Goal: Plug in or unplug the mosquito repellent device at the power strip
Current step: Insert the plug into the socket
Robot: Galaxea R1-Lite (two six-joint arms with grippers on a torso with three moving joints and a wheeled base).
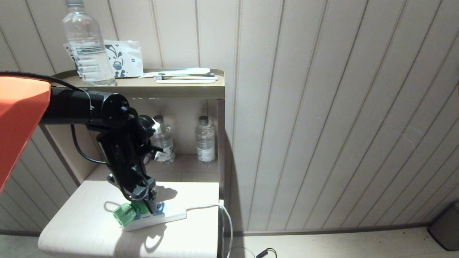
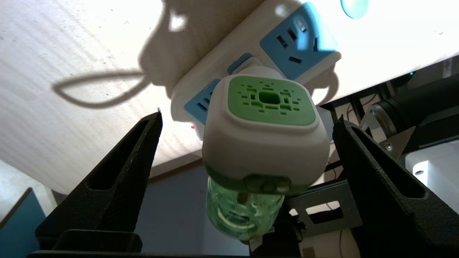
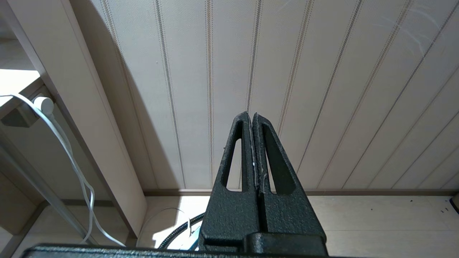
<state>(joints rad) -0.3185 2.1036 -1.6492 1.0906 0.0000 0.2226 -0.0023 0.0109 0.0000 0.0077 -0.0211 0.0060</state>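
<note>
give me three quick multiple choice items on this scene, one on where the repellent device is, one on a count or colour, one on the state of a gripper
1. Where is the mosquito repellent device?
A. on the top shelf
B. seated on the power strip
C. on the floor

2. How many water bottles stand in the lower cubby?
A. two
B. four
C. none

3. How does the left gripper stand?
A. shut on the device
B. open, a finger either side of the device
C. shut on the cord

Answers:
1 B, its white head sits against the strip's blue sockets.
2 A, two show behind the arm.
3 B, gaps show on both sides.
</note>
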